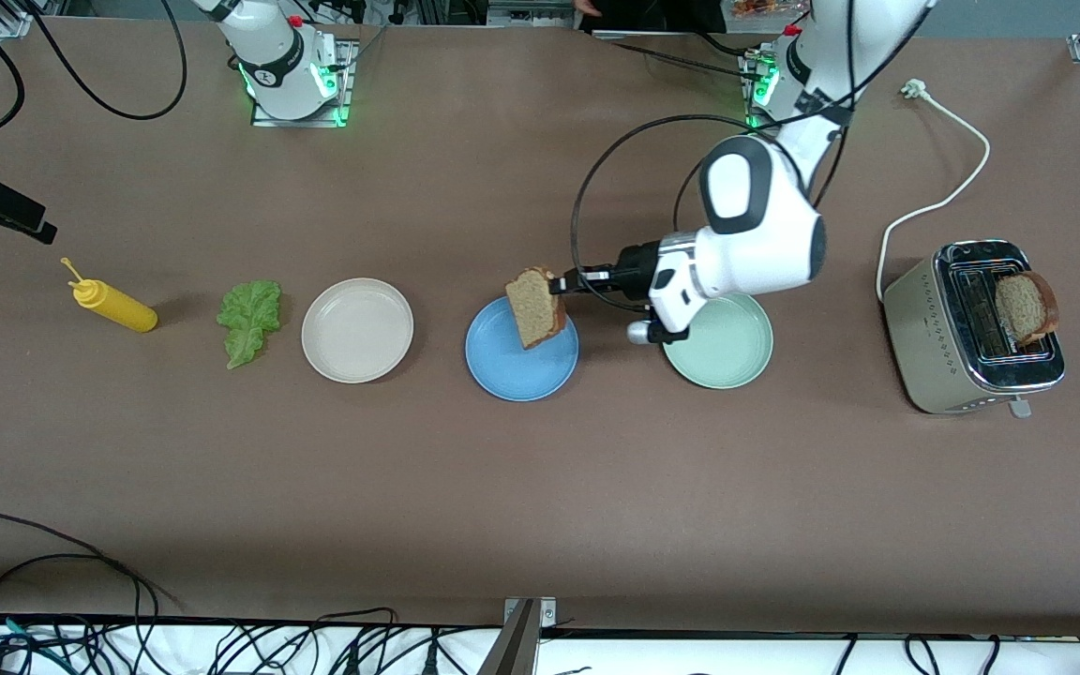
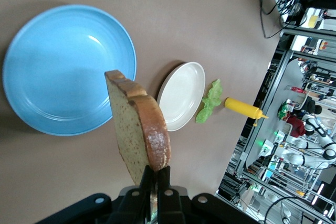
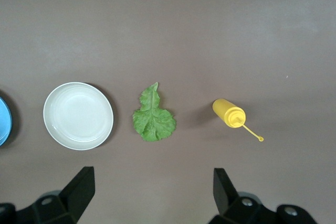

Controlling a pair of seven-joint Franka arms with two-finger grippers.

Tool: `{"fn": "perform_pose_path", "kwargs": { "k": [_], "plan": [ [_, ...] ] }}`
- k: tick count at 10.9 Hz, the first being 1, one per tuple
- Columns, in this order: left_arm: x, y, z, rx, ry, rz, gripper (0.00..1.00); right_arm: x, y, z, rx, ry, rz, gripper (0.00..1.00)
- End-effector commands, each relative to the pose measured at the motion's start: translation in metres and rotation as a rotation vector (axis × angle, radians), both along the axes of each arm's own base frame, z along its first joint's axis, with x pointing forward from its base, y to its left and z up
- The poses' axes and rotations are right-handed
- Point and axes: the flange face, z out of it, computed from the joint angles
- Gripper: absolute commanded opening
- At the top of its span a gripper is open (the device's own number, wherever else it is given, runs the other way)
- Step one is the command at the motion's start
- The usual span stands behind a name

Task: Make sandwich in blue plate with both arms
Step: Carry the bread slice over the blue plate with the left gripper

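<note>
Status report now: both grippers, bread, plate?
Left gripper shut on bread slice, over blue plate. Right gripper open, waiting over lettuce leaf. Nothing in the way.

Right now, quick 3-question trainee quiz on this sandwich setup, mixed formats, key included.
1. True or false: the blue plate already has bread lying flat on it.
2. The left gripper is shut on: A) lettuce leaf B) bread slice C) mustard bottle
3. Where is the second bread slice?

Key: 1 false; 2 B; 3 in the toaster. The right gripper waits open over the table by the lettuce.
</note>
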Motion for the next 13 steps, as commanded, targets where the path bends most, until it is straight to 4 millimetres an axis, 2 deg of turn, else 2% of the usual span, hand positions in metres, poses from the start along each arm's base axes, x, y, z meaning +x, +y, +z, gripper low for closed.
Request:
{"fn": "perform_pose_path", "kwargs": {
  "k": [1,4,7,9,13],
  "plan": [
    [-0.003,-0.046,-0.016,-0.013,-0.017,0.068,0.00,0.002,-0.001,0.005,0.017,-0.006,0.004,1.00],
    [0.015,-0.064,-0.025,-0.012,-0.052,0.079,0.00,0.002,-0.001,0.005,0.017,-0.003,0.004,1.00],
    [0.012,-0.071,-0.058,0.031,-0.063,0.083,0.00,0.002,-0.001,0.005,0.017,-0.003,0.003,1.00],
    [0.012,-0.070,-0.074,0.045,-0.095,0.063,0.00,0.002,-0.001,0.005,0.019,-0.002,0.004,1.00],
    [0.016,-0.070,-0.078,0.053,-0.114,0.072,0.00,0.002,-0.002,0.005,0.019,-0.003,0.003,1.00]
  ]
}}
